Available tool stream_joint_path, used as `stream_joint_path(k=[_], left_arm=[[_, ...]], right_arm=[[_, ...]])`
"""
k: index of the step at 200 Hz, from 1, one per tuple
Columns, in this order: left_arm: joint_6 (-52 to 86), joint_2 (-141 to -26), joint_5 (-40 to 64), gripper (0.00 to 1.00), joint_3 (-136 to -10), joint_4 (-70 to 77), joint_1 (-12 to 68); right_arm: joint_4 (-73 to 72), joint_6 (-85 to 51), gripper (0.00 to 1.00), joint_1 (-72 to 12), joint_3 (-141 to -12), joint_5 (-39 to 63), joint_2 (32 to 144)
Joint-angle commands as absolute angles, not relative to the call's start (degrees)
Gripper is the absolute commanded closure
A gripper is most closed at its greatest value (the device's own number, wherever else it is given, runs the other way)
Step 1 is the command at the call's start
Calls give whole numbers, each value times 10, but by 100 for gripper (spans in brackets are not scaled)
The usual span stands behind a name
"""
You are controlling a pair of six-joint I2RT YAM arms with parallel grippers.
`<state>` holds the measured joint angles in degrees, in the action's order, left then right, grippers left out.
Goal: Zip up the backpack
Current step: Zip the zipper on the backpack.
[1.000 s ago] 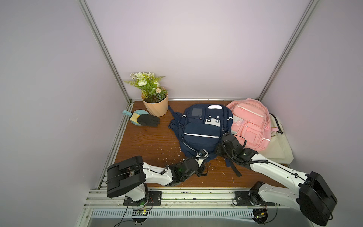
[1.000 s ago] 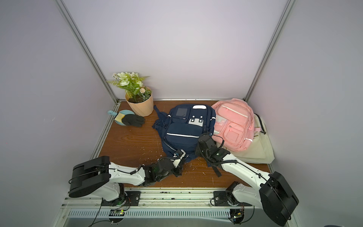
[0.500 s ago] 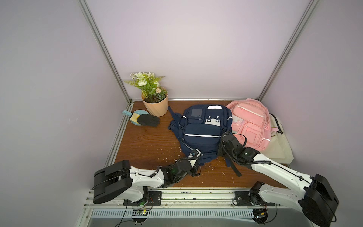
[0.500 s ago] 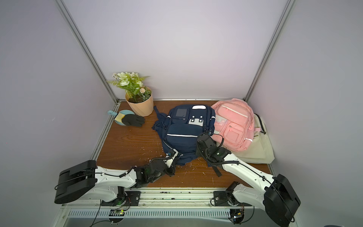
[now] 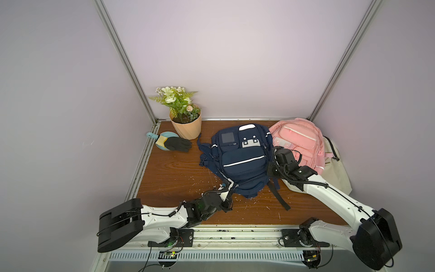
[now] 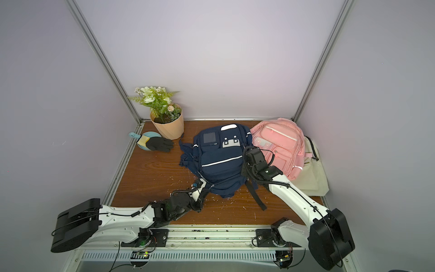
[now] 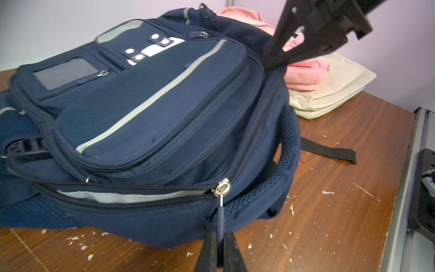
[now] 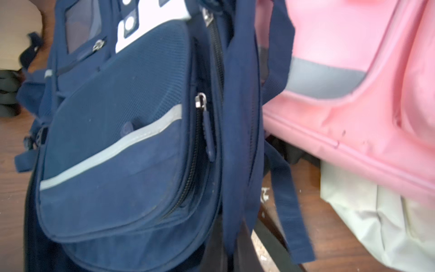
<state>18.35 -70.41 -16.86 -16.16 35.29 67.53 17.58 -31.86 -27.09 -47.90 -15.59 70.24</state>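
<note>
The navy backpack point(image 5: 242, 162) lies face-up mid-table point(image 5: 174, 169), lengthwise away from the robot, its zipper end nearest; the left gripper point(image 7: 220, 233), clamping the zipper pull point(image 7: 220, 217), has shifted leftward, and the right gripper point(image 7: 274, 63) has newly pinched the backpack's side.

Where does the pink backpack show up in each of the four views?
Both top views: pink backpack at the back right, partly on the cream bag.
Left wrist: pink backpack behind the navy backpack.
Right wrist: pink backpack alongside the navy backpack, close up.
Shared landmark: the navy backpack beside it.
</note>
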Motion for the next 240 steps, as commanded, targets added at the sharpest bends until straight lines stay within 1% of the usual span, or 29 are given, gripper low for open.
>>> stream_joint_path(k=[1,23,33,45,56,62,70,85,97,122,142,169,180,197,222,240], left_arm=[[176,-751,-175,100,-174,324,703],[176,-811,-135,100,-212,363,708],[173,-834,-127,100,-234,373,709],[168,-857,-123,100,-259,385,710],[165,-874,-117,100,-276,401,709],[162,-883,-112,100,-285,409,709],[159,-897,-104,100,-299,414,710],[154,-928,-93,100,-326,410,711],[152,-942,-89,100,-336,414,714],[154,-948,-84,100,-341,420,717],[150,-944,-87,100,-341,413,722],[147,-939,-95,100,-340,403,730],[152,-935,-96,100,-335,405,731],[159,-922,-109,100,-320,406,732],[166,-896,-139,100,-300,386,731],[171,-875,-155,100,-278,374,730]], right_arm=[[118,-277,100,-212,-519,-277,712],[120,-275,100,-197,-526,-252,724],[125,-278,100,-198,-520,-221,719],[126,-287,78,-201,-499,-181,697],[135,-303,62,-207,-473,-158,670],[141,-312,56,-210,-458,-147,653],[148,-324,52,-215,-438,-134,628],[144,-345,48,-228,-396,-97,583],[144,-368,47,-241,-371,-81,560],[137,-395,46,-277,-347,-69,549],[111,-409,45,-307,-339,-63,567],[86,-418,46,-329,-341,-66,617],[85,-420,49,-332,-344,-71,629],[107,-425,65,-332,-355,-108,628],[185,-417,89,-328,-387,-219,619],[211,-390,100,-316,-409,-259,614]])
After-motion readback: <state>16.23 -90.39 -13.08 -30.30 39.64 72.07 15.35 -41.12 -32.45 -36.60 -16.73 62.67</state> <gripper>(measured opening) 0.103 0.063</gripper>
